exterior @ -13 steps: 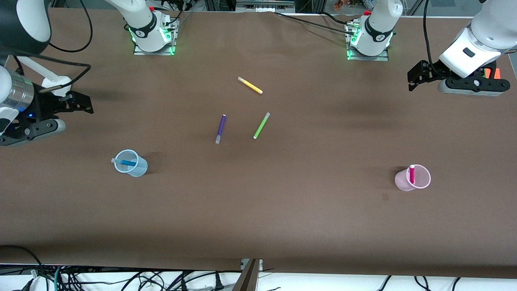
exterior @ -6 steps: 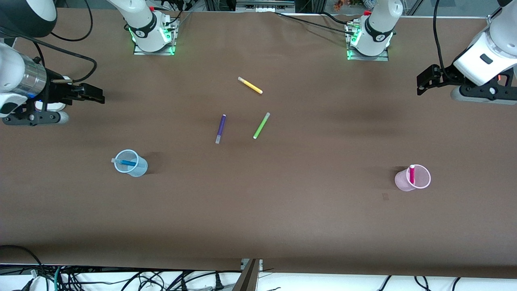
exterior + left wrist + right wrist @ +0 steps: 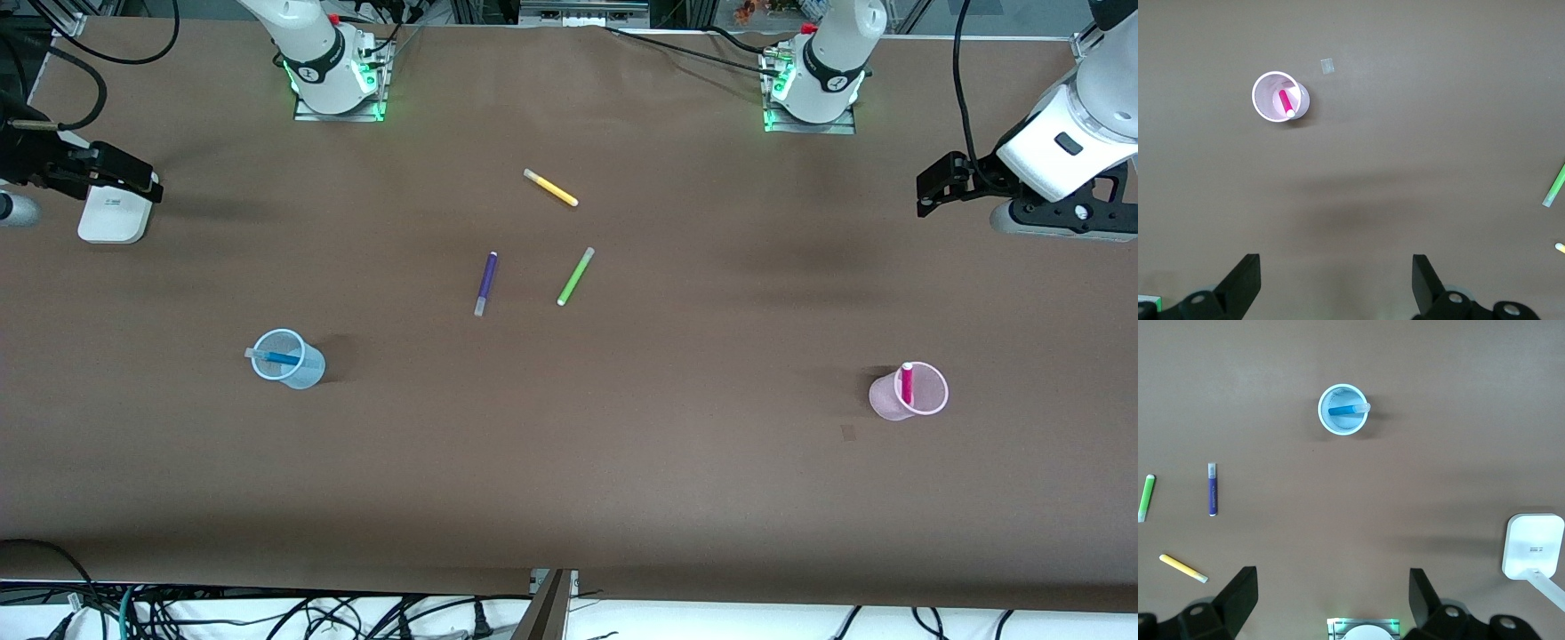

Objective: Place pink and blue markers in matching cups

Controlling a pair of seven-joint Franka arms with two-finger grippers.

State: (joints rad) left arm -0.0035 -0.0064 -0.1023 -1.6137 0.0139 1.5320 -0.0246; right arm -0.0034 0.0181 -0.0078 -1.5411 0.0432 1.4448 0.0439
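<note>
The bright blue marker (image 3: 276,357) leans inside the pale blue cup (image 3: 292,363) toward the right arm's end of the table; the right wrist view shows both marker (image 3: 1346,409) and cup (image 3: 1343,409). The magenta-pink marker (image 3: 907,382) stands in the pale pink cup (image 3: 911,393) toward the left arm's end; the left wrist view shows marker (image 3: 1287,103) and cup (image 3: 1279,98). My left gripper (image 3: 932,185) is open and empty, high over the table, clear of the pink cup (image 3: 1336,277). My right gripper (image 3: 133,178) is open and empty, high over its table end (image 3: 1333,593).
A purple marker (image 3: 485,283), a lime green marker (image 3: 575,276) and a yellow marker (image 3: 551,188) lie mid-table. A white box-shaped device (image 3: 111,212) sits under my right gripper. The arm bases (image 3: 336,80) (image 3: 813,89) stand along the table's farthest edge.
My right gripper has pulled away toward its end of the table, uncovering the white device. My left gripper has drawn back slightly toward its table end. Cups and markers have not moved.
</note>
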